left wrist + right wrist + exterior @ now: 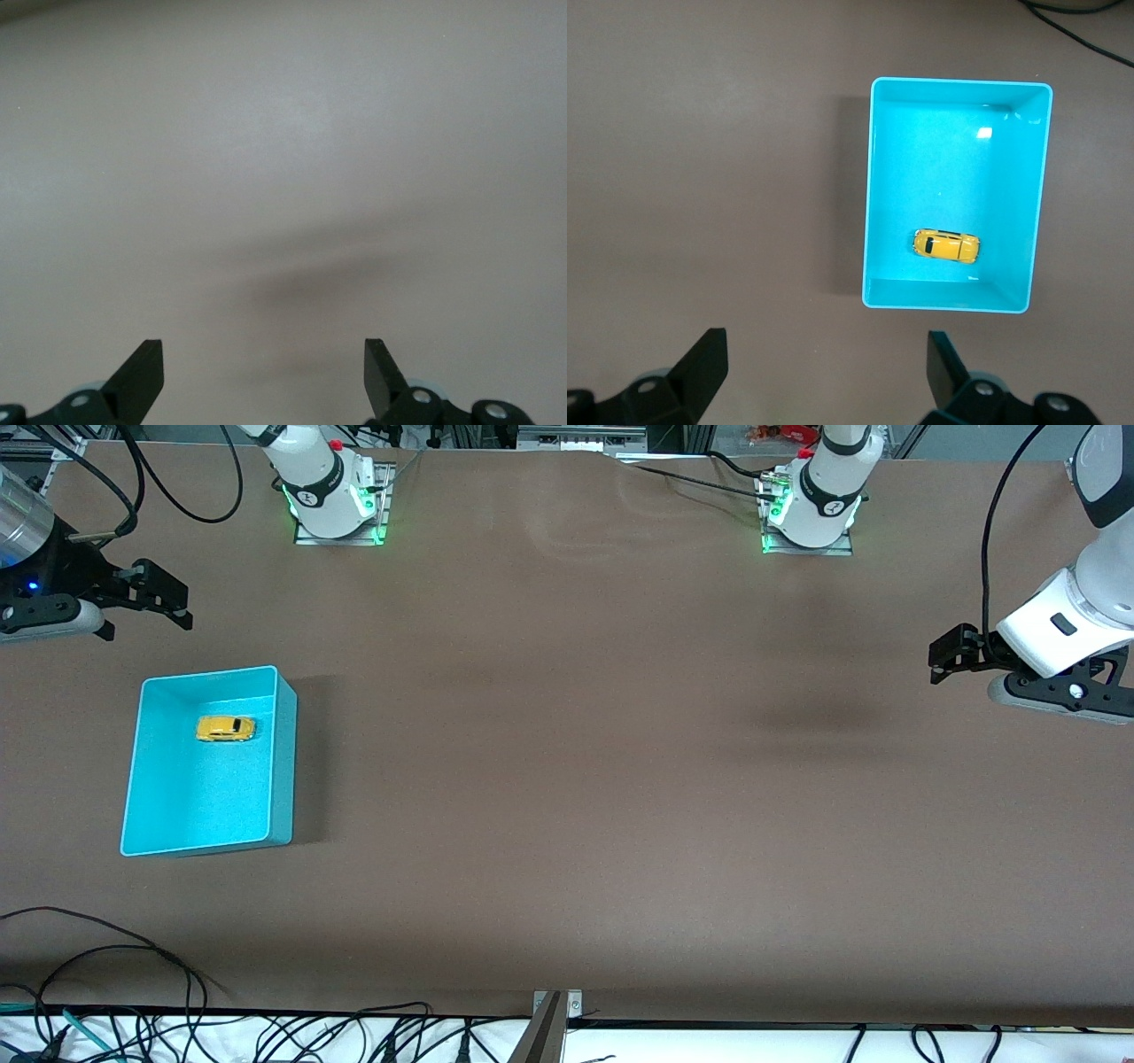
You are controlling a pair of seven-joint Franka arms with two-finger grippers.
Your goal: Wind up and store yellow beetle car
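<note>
Your brown desk (567,779) has cables (106,992) trailing along its near edge. The car (225,729) sits in the cyan bin (282,762), around 12 o'clock inside. Left hand (941,657) and right hand (168,598) both hover spread, holding nothing.

the yellow beetle car (225,729) (946,245) is tiny and rounded, with dark windows — upright on its wheels. it sits inside the cyan bin (282,771) (868,195), on the floor's part farther from the front camera — touching no wall.
</note>
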